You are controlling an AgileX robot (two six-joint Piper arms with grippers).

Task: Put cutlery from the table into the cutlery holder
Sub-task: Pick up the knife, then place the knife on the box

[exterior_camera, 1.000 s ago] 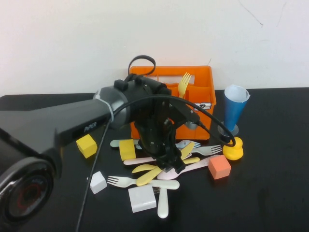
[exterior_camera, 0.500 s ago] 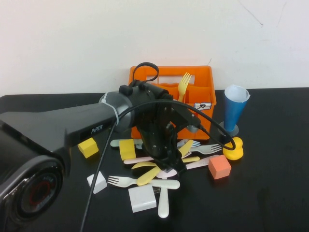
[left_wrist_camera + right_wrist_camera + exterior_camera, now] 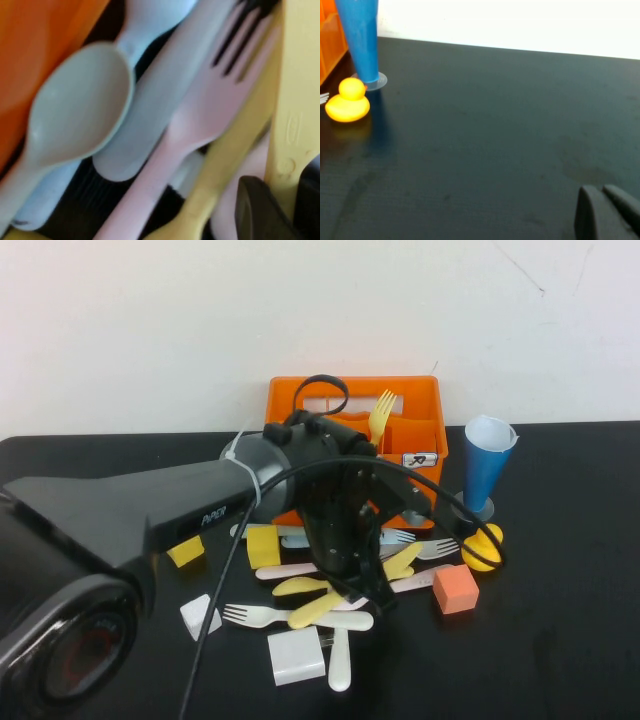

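Note:
The orange cutlery holder [image 3: 420, 430] stands at the back of the black table [image 3: 560, 640], with one yellow fork [image 3: 380, 412] upright inside. Pastel cutlery lies piled in front of it: a cream fork [image 3: 262, 616], a yellow spoon [image 3: 312, 608], a pink piece [image 3: 290, 569]. My left gripper [image 3: 378, 590] is down in this pile. In the left wrist view its dark fingers [image 3: 257, 215] are closed on a flat yellow cutlery piece [image 3: 295, 100], beside a pink fork [image 3: 200, 120] and a grey-blue spoon [image 3: 80, 125]. My right gripper [image 3: 607, 215] is shut and empty over bare table, and it is out of the high view.
A blue cone cup [image 3: 487, 465] and a yellow duck [image 3: 483, 545] stand right of the holder; both show in the right wrist view, the cup [image 3: 360, 40] and the duck [image 3: 347, 102]. An orange block [image 3: 455, 587], yellow blocks [image 3: 264, 547] and white blocks [image 3: 295, 653] lie among the cutlery.
My left arm has shifted right and a little toward the front, its gripper staying low in the pile. The yellow piece at the gripper has moved right with it.

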